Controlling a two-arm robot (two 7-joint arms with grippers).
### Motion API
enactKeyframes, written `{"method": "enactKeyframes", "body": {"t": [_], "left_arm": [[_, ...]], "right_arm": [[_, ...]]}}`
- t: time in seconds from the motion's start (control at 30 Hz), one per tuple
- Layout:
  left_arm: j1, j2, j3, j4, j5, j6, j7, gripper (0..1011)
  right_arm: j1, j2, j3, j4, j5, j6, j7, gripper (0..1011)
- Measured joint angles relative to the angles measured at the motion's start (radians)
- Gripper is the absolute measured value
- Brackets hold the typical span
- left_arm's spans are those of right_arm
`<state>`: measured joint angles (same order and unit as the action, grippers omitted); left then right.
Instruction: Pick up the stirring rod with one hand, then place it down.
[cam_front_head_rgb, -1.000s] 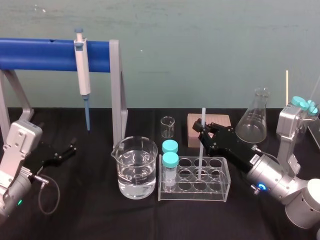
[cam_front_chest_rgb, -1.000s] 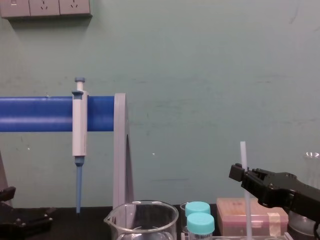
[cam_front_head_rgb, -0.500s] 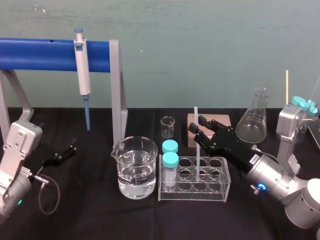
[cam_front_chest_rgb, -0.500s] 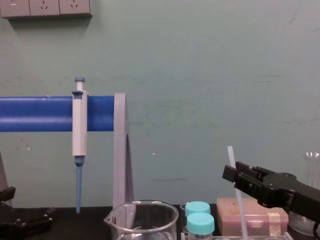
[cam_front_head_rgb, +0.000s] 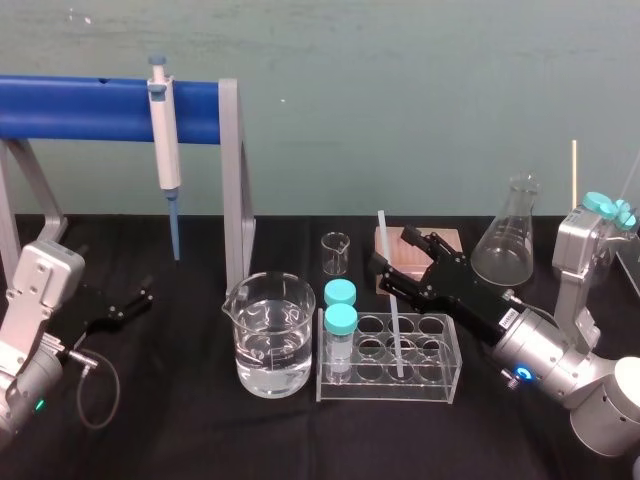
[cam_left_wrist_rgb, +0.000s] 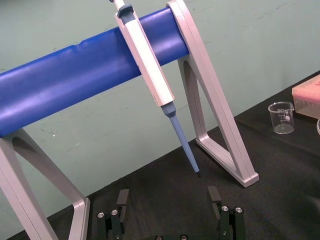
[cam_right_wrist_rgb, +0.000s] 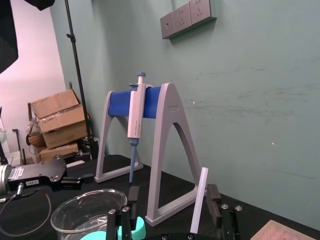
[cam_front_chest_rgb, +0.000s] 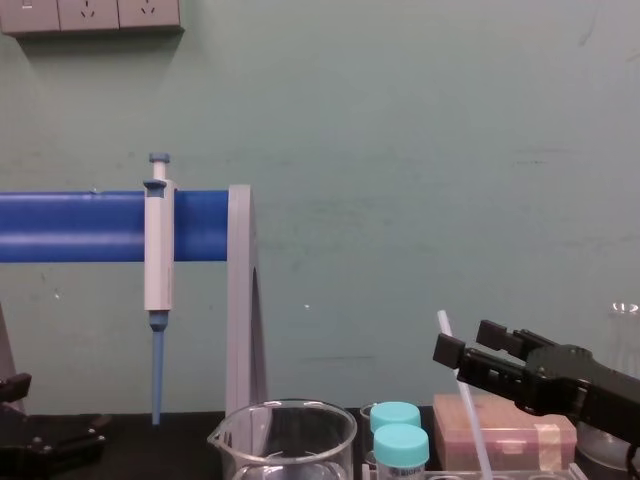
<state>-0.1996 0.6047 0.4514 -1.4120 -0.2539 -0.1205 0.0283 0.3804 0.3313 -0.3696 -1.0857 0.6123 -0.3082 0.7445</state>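
The stirring rod (cam_front_head_rgb: 391, 295) is a thin white translucent stick standing in a clear tube rack (cam_front_head_rgb: 440, 377), its top leaning toward my left. In the chest view the stirring rod (cam_front_chest_rgb: 461, 392) slants the same way. My right gripper (cam_front_head_rgb: 398, 254) is open around its upper part, with the rod (cam_right_wrist_rgb: 199, 200) standing free beside one finger (cam_right_wrist_rgb: 214, 197). Whether it touches that finger I cannot tell. My left gripper (cam_front_head_rgb: 133, 301) rests open on the black table at the far left, and in its wrist view the left gripper (cam_left_wrist_rgb: 168, 197) holds nothing.
A beaker of water (cam_front_head_rgb: 270, 335) and two teal-capped vials (cam_front_head_rgb: 340, 322) stand left of the rod. Behind are a small beaker (cam_front_head_rgb: 336, 253), a pink block (cam_front_head_rgb: 450, 240) and a conical flask (cam_front_head_rgb: 508, 236). A pipette (cam_front_head_rgb: 165, 150) hangs on the blue-barred stand (cam_front_head_rgb: 80, 108).
My right gripper has opened from shut on the rod. The rod has tipped from upright to leaning left in the rack.
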Motion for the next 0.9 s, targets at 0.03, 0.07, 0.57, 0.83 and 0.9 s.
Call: {"method": "enactKeyframes", "body": {"t": [0.03, 0.07, 0.57, 0.83, 0.9], "left_arm": [[0.0, 0.0, 0.0, 0.0, 0.0, 0.0, 0.0, 1000], [0.0, 0.0, 0.0, 0.0, 0.0, 0.0, 0.0, 1000], [0.0, 0.0, 0.0, 0.0, 0.0, 0.0, 0.0, 1000], [0.0, 0.0, 0.0, 0.0, 0.0, 0.0, 0.0, 1000], [0.0, 0.0, 0.0, 0.0, 0.0, 0.0, 0.0, 1000]], "right_arm": [[0.0, 0.0, 0.0, 0.0, 0.0, 0.0, 0.0, 876], [0.0, 0.0, 0.0, 0.0, 0.0, 0.0, 0.0, 876], [-0.088, 0.018, 0.095, -0.16, -0.182, 0.003, -0.382, 1000], [-0.149, 0.007, 0.144, -0.193, -0.31, 0.109, -0.624, 1000], [-0.152, 0.003, 0.146, -0.183, -0.32, 0.136, -0.636, 1000]]}}
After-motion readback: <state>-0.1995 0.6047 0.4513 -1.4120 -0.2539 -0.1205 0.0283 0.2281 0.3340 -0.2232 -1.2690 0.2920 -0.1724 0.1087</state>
